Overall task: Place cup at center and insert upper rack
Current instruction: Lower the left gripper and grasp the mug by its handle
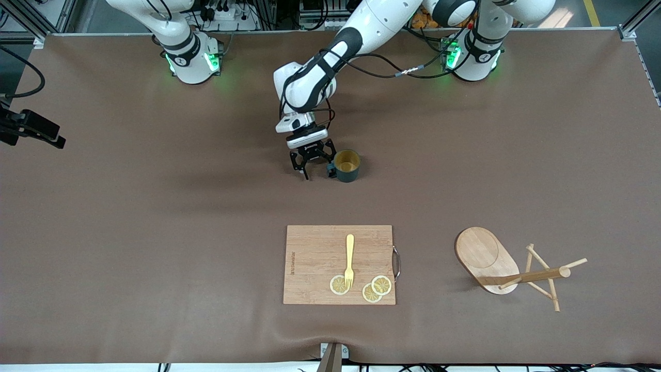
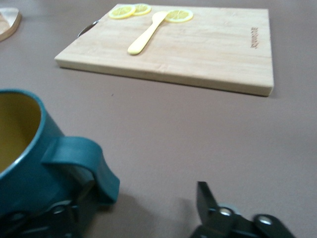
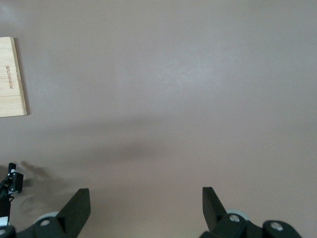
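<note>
The teal cup (image 1: 347, 165) with a yellow inside stands upright on the table, farther from the front camera than the cutting board. Its handle (image 1: 330, 169) points at my left gripper (image 1: 312, 164). That gripper is low over the table beside the cup, open and empty, with one finger close to the handle. In the left wrist view the cup (image 2: 29, 163) and its handle (image 2: 81, 161) fill one corner, beside my open left gripper (image 2: 138, 210). The wooden mug tree (image 1: 516, 271) stands upright toward the left arm's end. My right gripper (image 3: 146, 203) is open over bare table.
A wooden cutting board (image 1: 338, 263) with a metal handle lies nearer the front camera than the cup. It holds a yellow fork (image 1: 349, 261) and three lemon slices (image 1: 339, 284). The board also shows in the left wrist view (image 2: 198, 49) and the right wrist view (image 3: 11, 77).
</note>
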Robot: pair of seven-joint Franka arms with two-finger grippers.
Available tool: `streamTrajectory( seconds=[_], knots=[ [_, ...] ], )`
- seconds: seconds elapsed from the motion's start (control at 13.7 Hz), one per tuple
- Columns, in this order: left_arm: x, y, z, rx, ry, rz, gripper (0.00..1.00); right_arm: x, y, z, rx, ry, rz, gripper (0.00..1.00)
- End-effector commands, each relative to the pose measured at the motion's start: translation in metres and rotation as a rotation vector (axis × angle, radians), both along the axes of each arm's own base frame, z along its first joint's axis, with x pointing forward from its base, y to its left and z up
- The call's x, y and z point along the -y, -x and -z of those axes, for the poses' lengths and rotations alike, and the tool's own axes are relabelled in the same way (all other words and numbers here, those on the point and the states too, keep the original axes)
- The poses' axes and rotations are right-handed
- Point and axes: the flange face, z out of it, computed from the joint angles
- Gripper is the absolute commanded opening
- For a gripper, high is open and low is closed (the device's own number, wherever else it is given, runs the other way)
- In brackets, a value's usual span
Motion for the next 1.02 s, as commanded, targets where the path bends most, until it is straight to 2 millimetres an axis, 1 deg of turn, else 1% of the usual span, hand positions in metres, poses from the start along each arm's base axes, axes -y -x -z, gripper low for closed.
streamTrajectory(
  seconds=[0.0,0.15,0.22,0.44,0.66,0.8,0.95],
  knots=[
    [0.002,-0.006,-0.004,0.05,-0.001,0.008,0.46,0.002,0.0,-0.003,-0.002,-0.02,-0.003,1.0],
    [0.001,-0.008,-0.007,0.056,0.0,0.009,0.13,0.002,0.0,-0.003,-0.002,-0.02,-0.003,1.0],
    [0.001,-0.008,-0.007,0.057,-0.001,0.01,0.0,0.002,0.0,-0.002,-0.004,-0.02,-0.003,1.0],
    [0.001,-0.009,-0.009,0.058,0.001,0.006,0.0,0.002,0.0,-0.001,-0.005,-0.02,-0.003,1.0],
    [0.003,-0.012,-0.016,0.057,0.019,-0.007,0.0,0.003,0.0,-0.001,-0.005,-0.02,-0.002,1.0],
    [0.005,-0.016,-0.031,0.062,0.037,-0.015,0.0,0.003,0.0,-0.001,-0.005,-0.02,-0.002,1.0],
    [0.006,-0.025,-0.057,0.052,0.077,-0.052,0.0,0.002,0.0,-0.001,-0.005,-0.02,-0.005,1.0]
  ],
)
